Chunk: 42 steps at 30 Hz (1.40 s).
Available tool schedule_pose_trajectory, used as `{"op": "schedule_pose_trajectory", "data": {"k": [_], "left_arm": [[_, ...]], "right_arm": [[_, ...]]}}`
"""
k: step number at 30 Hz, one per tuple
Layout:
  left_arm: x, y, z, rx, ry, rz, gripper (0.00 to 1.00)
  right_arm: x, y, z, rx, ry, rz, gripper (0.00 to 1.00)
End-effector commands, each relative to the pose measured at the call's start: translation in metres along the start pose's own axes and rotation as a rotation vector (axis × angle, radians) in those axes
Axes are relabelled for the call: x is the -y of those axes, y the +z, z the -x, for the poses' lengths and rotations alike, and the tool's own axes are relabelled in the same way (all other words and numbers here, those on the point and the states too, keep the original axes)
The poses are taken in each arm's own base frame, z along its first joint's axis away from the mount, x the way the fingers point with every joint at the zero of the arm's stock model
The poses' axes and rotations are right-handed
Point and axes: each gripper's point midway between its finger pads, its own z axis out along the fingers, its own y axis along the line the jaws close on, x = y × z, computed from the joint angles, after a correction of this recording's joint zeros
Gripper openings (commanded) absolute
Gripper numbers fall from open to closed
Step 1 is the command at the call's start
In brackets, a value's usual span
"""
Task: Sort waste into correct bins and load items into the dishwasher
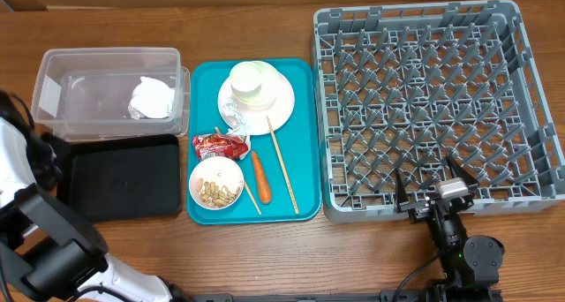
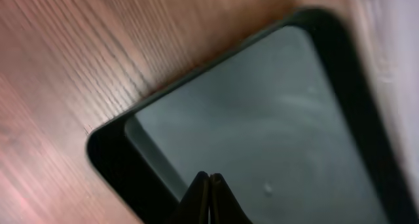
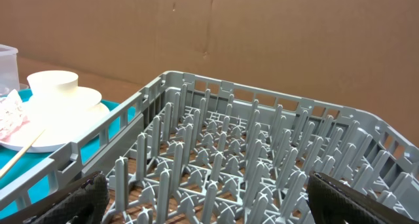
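One rack (image 1: pixel 424 108) is sitting on the surface (image 1: pixel 265 258). One teal tray (image 1: pixel 305 161) is carrying one plate (image 1: pixel 281 103), bowl (image 1: pixel 192 178), cup (image 1: pixel 252 81), wrapper (image 1: pixel 219 146) (print unreadable), carrot (image 1: pixel 261 177) and two chopsticks (image 1: pixel 282 169). One tub (image 1: pixel 88 99) is holding paper (image 1: pixel 152 99). The right gripper (image 1: pixel 431 185) is gaping empty at the rack edge. The left gripper (image 2: pixel 209 178) is hovering pinched closed, empty, over one black tray (image 1: pixel 124 178).

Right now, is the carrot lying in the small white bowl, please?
No, the carrot lies on the teal tray beside the bowl, which holds beige scraps.
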Motion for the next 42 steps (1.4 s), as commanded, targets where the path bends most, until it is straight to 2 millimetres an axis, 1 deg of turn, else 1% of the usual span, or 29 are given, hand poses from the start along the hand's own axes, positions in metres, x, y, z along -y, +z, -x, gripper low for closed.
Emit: {"op": "schedule_pose_trajectory", "data": {"k": [1,4,8,13,22,23,24,25,26,29,33,37,42], "left_arm": [[-0.013,0.02,-0.007,-0.009,-0.041,0.016,0.04],[-0.012,0.032,-0.006,0.008,-0.045,0.0,0.04],[0.0,0.036,-0.002,0.037,-0.016,-0.041,0.04],[0.008,0.039,0.005,0.071,-0.017,-0.078,0.05],[0.014,0.064,0.007,0.114,-0.02,-0.114,0.04],[0.019,0.065,0.008,0.121,-0.019,-0.138,0.04],[0.027,0.066,0.009,0.124,-0.016,-0.188,0.04],[0.042,0.062,0.011,0.126,0.002,-0.268,0.04],[0.05,0.06,0.012,0.131,0.018,-0.31,0.04],[0.067,0.053,0.019,0.156,0.054,-0.403,0.04],[0.073,0.049,0.028,0.211,0.106,-0.417,0.04],[0.074,0.05,0.028,0.217,0.107,-0.42,0.04],[0.072,0.066,0.027,0.222,0.1,-0.41,0.04]], "right_arm": [[0.0,0.0,-0.002,0.002,0.007,-0.002,1.0],[0.0,0.0,-0.002,0.002,0.007,-0.002,1.0],[0.0,0.0,-0.002,0.003,0.007,-0.002,1.0],[0.0,0.0,-0.002,0.002,0.007,-0.002,1.0],[0.0,0.0,-0.002,0.003,0.007,-0.002,1.0],[0.0,0.0,-0.002,0.003,0.007,-0.002,1.0],[0.0,0.0,-0.002,0.003,0.007,-0.002,1.0],[0.0,0.0,-0.002,0.003,0.007,-0.002,1.0],[0.0,0.0,-0.002,0.003,0.007,-0.002,1.0],[0.0,0.0,-0.002,0.003,0.007,-0.002,1.0],[0.0,0.0,-0.002,0.003,0.007,-0.002,1.0],[0.0,0.0,-0.002,0.003,0.007,-0.002,1.0],[0.0,0.0,-0.002,0.003,0.007,-0.002,1.0]]}}
